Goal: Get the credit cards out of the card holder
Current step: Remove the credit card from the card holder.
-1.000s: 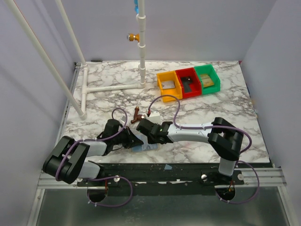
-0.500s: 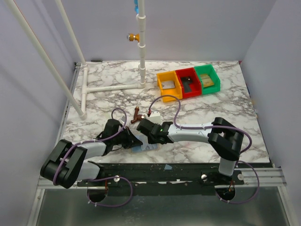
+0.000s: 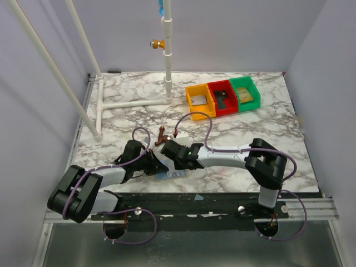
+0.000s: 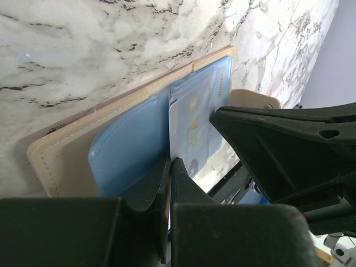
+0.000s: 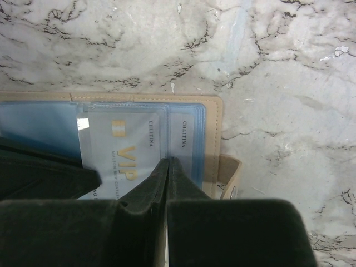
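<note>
The card holder (image 3: 168,174) lies open and flat on the table (image 3: 250,128) near its front edge, long axis across, between both arms. Both pairs of jaws are pressed together. The left jaws pin the glossy blue pocket (image 4: 128,150). The right jaws meet on the pale VIP card (image 5: 119,150), perhaps nipping its edge. The card's free end points toward the right wrist. The holder's rim is stitched tan leather.

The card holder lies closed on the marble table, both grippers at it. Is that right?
No. The card holder lies open on the marble table, left gripper and right gripper at it; the right wrist view shows its blue sleeves and VIP card.
</note>
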Action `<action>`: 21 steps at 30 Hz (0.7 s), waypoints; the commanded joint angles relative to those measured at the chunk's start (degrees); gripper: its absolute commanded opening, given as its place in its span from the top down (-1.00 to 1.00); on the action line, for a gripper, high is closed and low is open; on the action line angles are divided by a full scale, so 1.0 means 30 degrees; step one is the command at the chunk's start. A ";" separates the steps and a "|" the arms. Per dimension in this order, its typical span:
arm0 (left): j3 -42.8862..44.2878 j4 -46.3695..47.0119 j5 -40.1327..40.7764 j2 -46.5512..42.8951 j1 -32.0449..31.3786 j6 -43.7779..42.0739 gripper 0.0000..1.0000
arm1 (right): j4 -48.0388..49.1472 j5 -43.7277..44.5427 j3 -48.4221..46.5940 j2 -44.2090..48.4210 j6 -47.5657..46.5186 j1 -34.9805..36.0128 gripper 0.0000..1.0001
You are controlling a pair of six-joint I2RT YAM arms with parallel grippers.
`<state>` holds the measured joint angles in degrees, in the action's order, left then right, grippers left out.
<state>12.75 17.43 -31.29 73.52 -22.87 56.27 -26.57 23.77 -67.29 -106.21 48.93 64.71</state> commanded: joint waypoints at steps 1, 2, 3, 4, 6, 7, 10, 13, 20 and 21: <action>-0.0032 -0.1825 0.1260 0.0189 0.0249 -0.1047 1.00 | -0.2570 0.0703 0.0749 -0.1623 -0.0555 -0.0194 0.95; -0.0060 -0.1841 0.1267 0.0193 0.0264 -0.1057 1.00 | -0.2555 0.0698 0.0793 -0.1627 -0.0572 -0.0193 0.95; -0.0035 -0.1877 0.1245 0.0183 0.0294 -0.1089 1.00 | -0.2545 0.0692 0.0807 -0.1649 -0.0549 -0.0197 0.94; -0.0040 -0.1913 0.1284 0.0192 0.0300 -0.1104 1.00 | -0.2545 0.0716 0.0836 -0.1649 -0.0521 -0.0189 0.94; -0.0085 -0.1943 0.1288 0.0127 0.0408 -0.1193 1.00 | -0.2543 0.0712 0.0866 -0.1683 -0.0516 -0.0206 0.95; -0.0091 -0.1993 0.1263 0.0090 0.0433 -0.1222 1.00 | -0.2541 0.0665 0.0909 -0.1671 -0.0506 -0.0192 0.94; -0.0117 -0.2217 0.1245 -0.0091 0.0620 -0.1392 1.00 | -0.2512 0.0688 0.1009 -0.1654 -0.0444 -0.0197 0.95; -0.0120 -0.2461 0.1238 -0.0268 0.0825 -0.1610 1.00 | -0.2488 0.0658 0.1042 -0.1656 -0.0425 -0.0184 0.95; -0.0238 -0.2617 0.1150 -0.0418 0.1084 -0.1880 1.00 | -0.2453 0.0558 0.1085 -0.1714 -0.0392 -0.0199 0.95; -0.0238 -0.2653 0.1157 -0.0445 0.1117 -0.1904 1.00 | -0.2453 0.0546 0.1100 -0.1738 -0.0418 -0.0200 0.95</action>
<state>13.08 15.31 -31.35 72.73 -21.19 53.98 -25.67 23.68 -67.40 -106.52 48.86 64.73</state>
